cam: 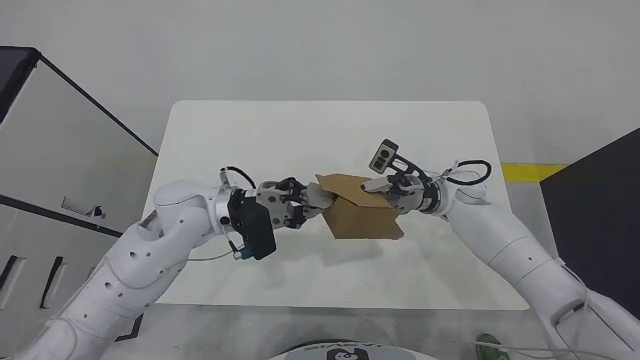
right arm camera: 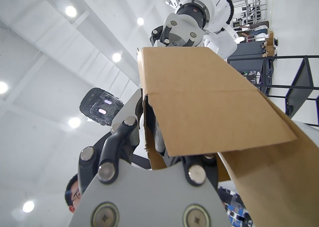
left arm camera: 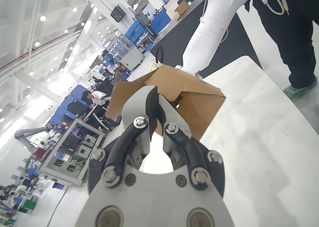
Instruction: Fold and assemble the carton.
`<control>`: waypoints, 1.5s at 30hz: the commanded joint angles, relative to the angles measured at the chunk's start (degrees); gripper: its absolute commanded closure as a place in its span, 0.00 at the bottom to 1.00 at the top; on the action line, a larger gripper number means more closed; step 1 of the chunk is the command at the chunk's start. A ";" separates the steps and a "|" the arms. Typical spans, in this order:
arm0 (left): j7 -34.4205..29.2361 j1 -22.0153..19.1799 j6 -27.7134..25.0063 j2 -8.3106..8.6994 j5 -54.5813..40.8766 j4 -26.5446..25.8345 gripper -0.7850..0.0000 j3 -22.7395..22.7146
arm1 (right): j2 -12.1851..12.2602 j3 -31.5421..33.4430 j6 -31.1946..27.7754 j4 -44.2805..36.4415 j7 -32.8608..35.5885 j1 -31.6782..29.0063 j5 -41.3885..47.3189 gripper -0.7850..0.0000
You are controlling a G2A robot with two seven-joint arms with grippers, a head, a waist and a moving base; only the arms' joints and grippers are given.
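Observation:
A brown carton is held up, partly folded, above the middle of the white table, with its top flaps loose. My left gripper is at its left side. In the left wrist view that gripper is shut on the edge of a carton flap. My right gripper is at the carton's far right corner. In the right wrist view this gripper is shut on a side wall of the carton, and one finger is hidden behind the cardboard. The left gripper shows beyond the carton's far end.
A grey cabinet with a dark frame stands off the table's left edge, and a dark panel stands off its right edge. Bare tabletop lies all around the carton.

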 commanded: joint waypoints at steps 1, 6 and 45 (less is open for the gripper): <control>0.23 0.12 -0.16 0.03 -0.11 0.03 1.00 -0.13 | -0.17 0.12 0.20 0.09 -0.30 -0.13 -0.29 1.00; -0.88 0.39 -0.20 0.14 1.00 -0.33 1.00 -0.56 | -0.57 0.60 0.55 0.02 -0.47 -0.53 -1.07 1.00; -0.97 0.22 -0.31 -0.23 -0.35 0.23 1.00 -0.73 | -2.31 6.24 3.26 0.38 1.35 -3.26 -3.85 1.00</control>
